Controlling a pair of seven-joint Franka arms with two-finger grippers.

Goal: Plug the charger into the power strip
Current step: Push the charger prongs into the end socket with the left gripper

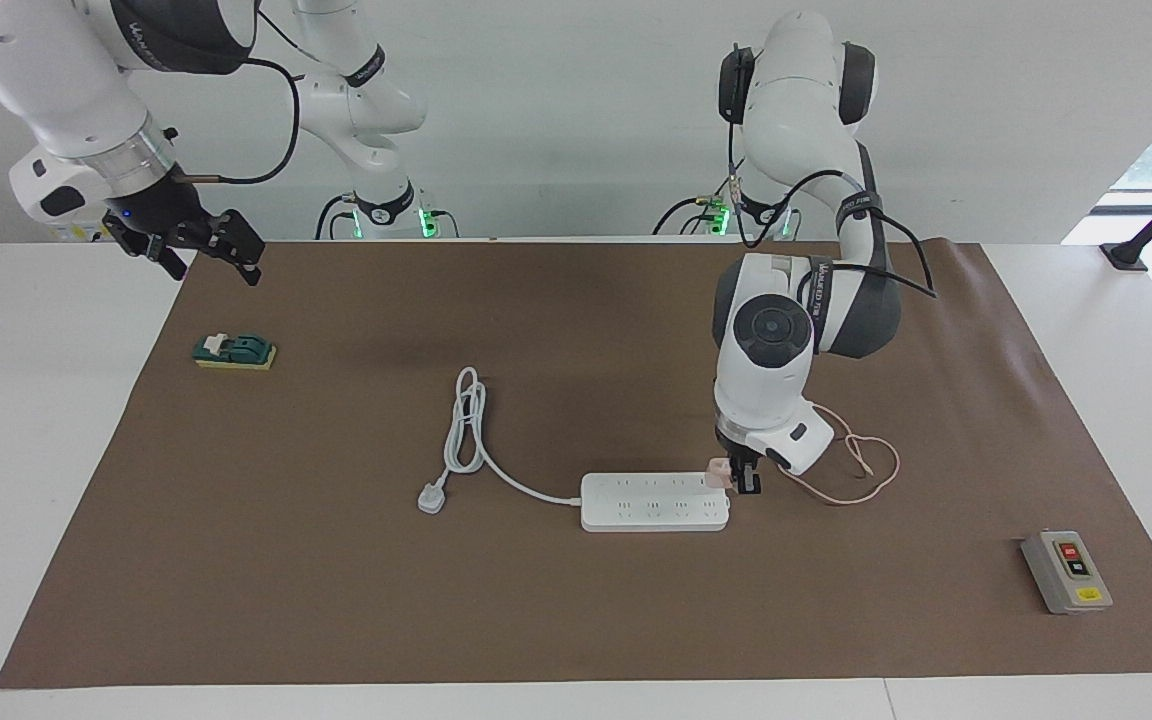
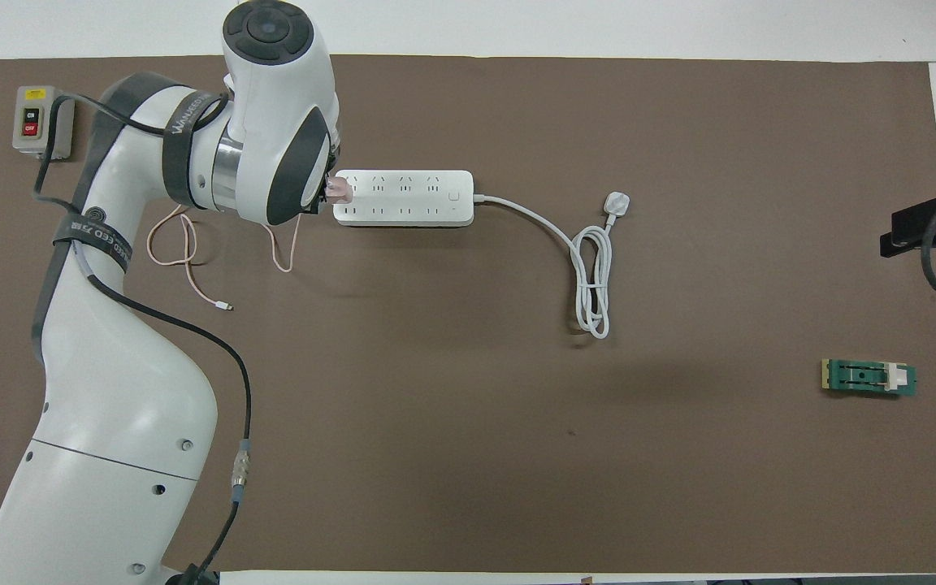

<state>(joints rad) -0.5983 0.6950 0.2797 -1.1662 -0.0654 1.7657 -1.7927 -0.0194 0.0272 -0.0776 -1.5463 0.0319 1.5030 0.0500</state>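
At the right arm's end of the brown mat (image 1: 336,600), the right gripper (image 1: 198,243) hangs in the air over the mat's corner nearest the robots, jaws spread and holding nothing — this arm waits. Just off that corner lies a small green switch block on a yellow base (image 1: 234,351). Toward the middle of the mat lies a white three-pin plug (image 1: 431,497), its thick white cord (image 1: 466,425) bundled in several loops and running into the power strip (image 1: 651,502). The strip lies flat, its long side across the table. The left gripper (image 1: 741,478) is low at the strip's end toward the left arm, clenched on the charger (image 1: 717,472) — the pink cube sits over the strip's end socket, and I cannot tell whether its pins are in. The charger's thin pink cable (image 1: 871,470) trails in loops on the mat toward the left arm's end. A grey button box (image 1: 1066,572) with red and black buttons sits farther from the robots, near the mat's corner.
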